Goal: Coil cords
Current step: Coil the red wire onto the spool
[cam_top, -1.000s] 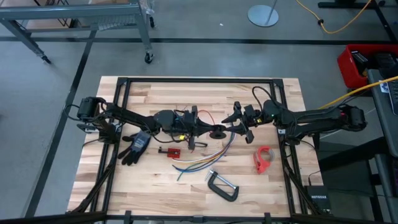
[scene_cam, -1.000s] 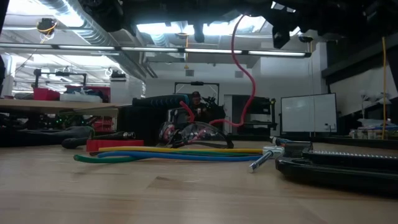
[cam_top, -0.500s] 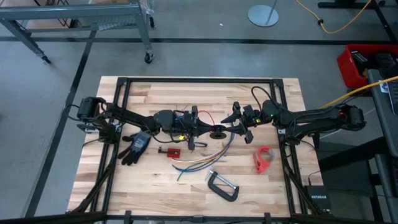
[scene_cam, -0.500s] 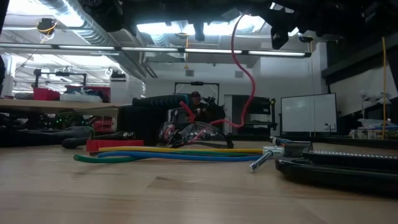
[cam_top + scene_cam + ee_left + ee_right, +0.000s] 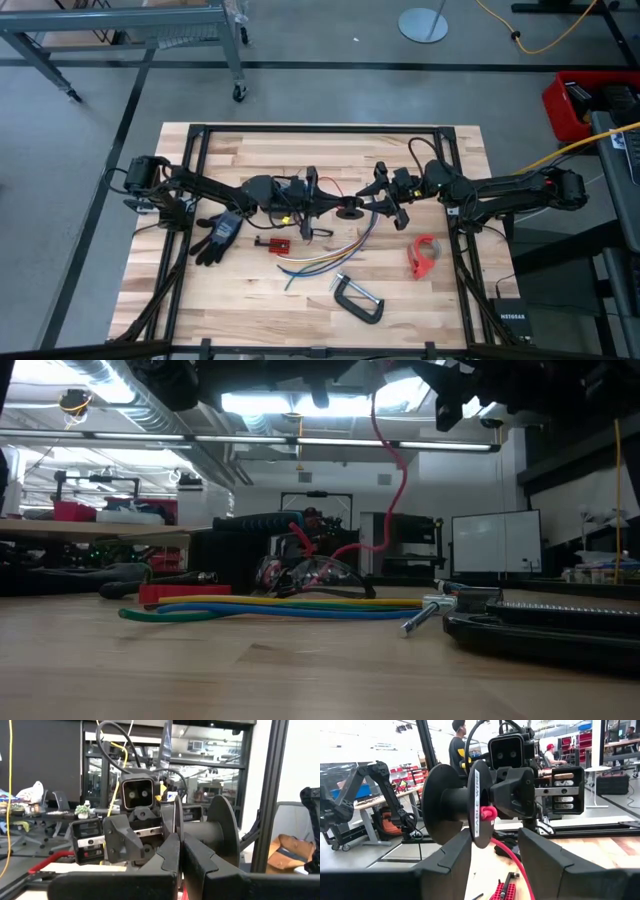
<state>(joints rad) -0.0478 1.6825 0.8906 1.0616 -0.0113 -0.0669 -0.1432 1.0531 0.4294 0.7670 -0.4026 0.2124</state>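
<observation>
My left end effector [image 5: 330, 208] is clamped shut on the rim of a black spool [image 5: 350, 211], held above mid-desk. My right end effector [image 5: 378, 203] faces it from the other side, fingers partly open, just beside the spool. A red cord [image 5: 385, 450] hangs from the spool. The coloured strands [image 5: 325, 258] lie on the desk [image 5: 250, 300] below, near a C-clamp [image 5: 358, 298].

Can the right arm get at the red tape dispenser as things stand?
Probably yes. The right pincer is open and holds nothing, and the red tape dispenser lies uncovered on the table well below it, nothing between them.
</observation>
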